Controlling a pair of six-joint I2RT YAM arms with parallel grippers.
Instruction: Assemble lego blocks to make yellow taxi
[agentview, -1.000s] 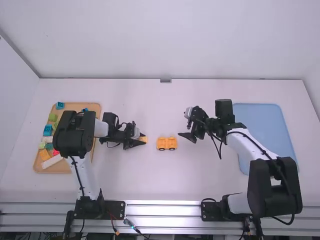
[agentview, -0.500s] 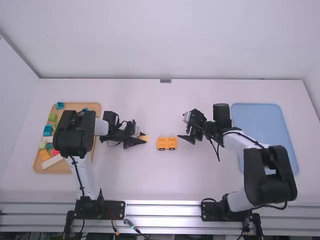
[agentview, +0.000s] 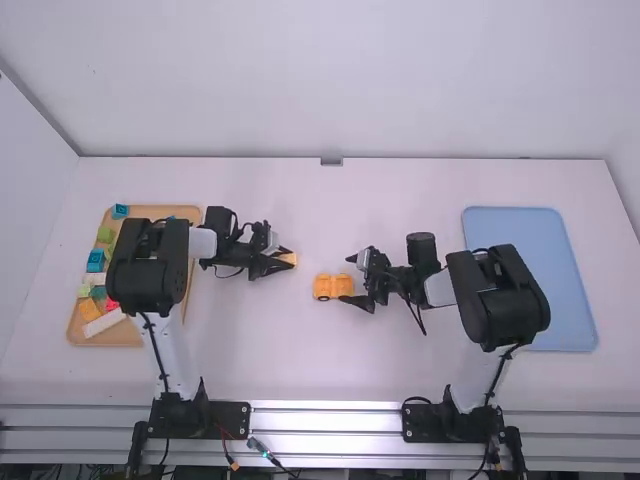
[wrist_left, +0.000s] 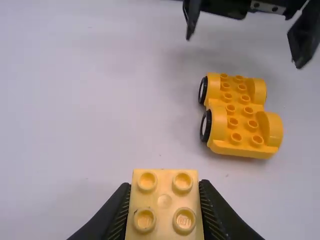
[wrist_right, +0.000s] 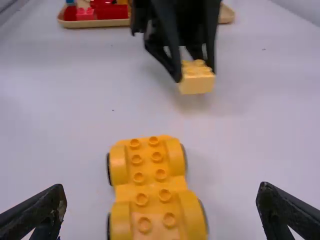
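Left fingers (agentview: 270, 268) grip a studded yellow block (wrist_left: 164, 202).

The left arm (agentview: 148, 268) rises from its base (agentview: 180, 412) to a bent black elbow, then reaches right toward the middle. The right arm (agentview: 500, 295) mirrors it, its forearm running left from a bent elbow. Their wrists are low over the table, and the two grippers face each other, apart. The left gripper (agentview: 288, 258) has its fingers (wrist_left: 215, 215) drawn in and clamped; the right gripper (agentview: 346, 279) has its fingers (wrist_right: 40, 215) spread wide.
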